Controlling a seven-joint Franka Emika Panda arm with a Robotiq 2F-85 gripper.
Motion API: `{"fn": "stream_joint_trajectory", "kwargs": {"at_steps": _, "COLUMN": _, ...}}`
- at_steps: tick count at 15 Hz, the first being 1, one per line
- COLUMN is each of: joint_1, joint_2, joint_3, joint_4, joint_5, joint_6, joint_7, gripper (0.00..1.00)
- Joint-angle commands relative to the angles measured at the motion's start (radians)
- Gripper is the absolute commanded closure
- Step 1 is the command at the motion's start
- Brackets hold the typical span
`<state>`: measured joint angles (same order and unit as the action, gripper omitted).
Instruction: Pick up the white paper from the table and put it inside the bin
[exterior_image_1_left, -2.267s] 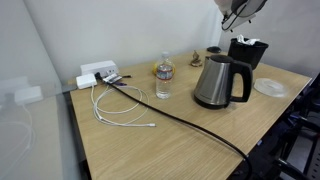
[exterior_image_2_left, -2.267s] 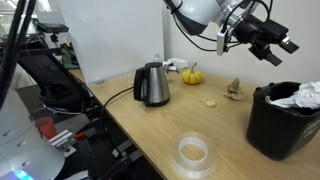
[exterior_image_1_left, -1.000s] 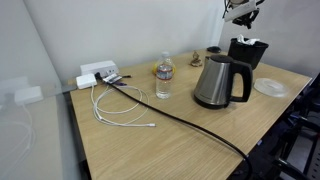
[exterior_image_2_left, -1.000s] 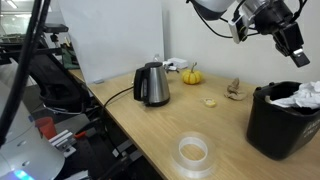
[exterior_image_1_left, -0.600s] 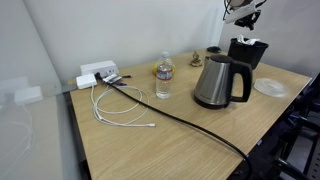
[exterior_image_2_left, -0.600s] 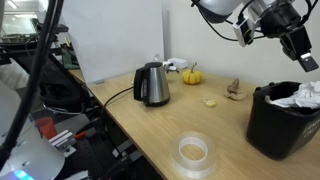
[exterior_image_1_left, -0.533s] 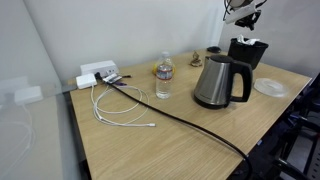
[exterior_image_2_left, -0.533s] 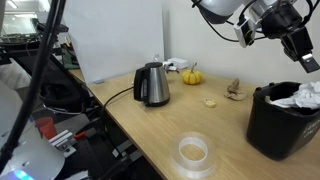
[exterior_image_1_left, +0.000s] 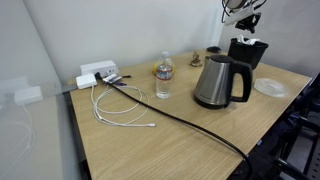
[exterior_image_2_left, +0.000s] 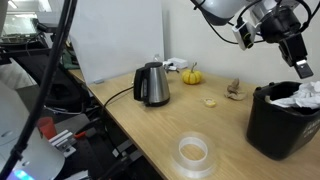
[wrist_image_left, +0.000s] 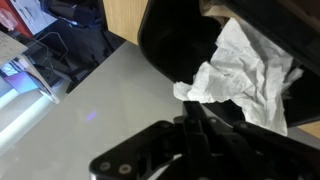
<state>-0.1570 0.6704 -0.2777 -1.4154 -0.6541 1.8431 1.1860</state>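
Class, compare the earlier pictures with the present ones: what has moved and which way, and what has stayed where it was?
The gripper swung across from off to one side of the bin to above it, then came down a little toward its rim. It visibly took hold of nothing and let go of nothing: the white paper lay in the bin throughout. The kettle and bottle stayed put.
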Motion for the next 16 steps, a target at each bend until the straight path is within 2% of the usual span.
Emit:
{"fn": "stream_joint_trajectory", "kwargs": {"at_steps": 1, "joint_1": -0.019, "joint_2": 0.025, "joint_3": 0.004, "joint_4": 0.05, "joint_5": 0.089, "joint_6": -0.026, "joint_7": -0.04, "gripper": 1.0}}
{"fn": "stream_joint_trajectory", "kwargs": {"at_steps": 4, "joint_1": -0.02, "joint_2": 0.032, "joint_3": -0.006, "joint_4": 0.061, "joint_5": 0.159, "joint_6": -0.014, "joint_7": -0.043, "gripper": 1.0}}
{"fn": "stream_joint_trajectory", "kwargs": {"at_steps": 7, "joint_1": -0.002, "joint_2": 0.044, "joint_3": -0.038, "joint_4": 0.052, "joint_5": 0.111, "joint_6": 0.04, "joint_7": -0.035, "gripper": 1.0}}
{"fn": "stream_joint_trajectory", "kwargs": {"at_steps": 8, "joint_1": 0.003, "joint_2": 0.03, "joint_3": -0.035, "joint_4": 0.041, "joint_5": 0.132, "joint_6": 0.013, "joint_7": -0.023, "gripper": 0.99}}
{"fn": "stream_joint_trajectory", "kwargs": {"at_steps": 16, "joint_1": 0.006, "joint_2": 0.038, "joint_3": -0.045, "joint_4": 0.043, "joint_5": 0.127, "joint_6": 0.035, "joint_7": -0.022, "gripper": 0.99}}
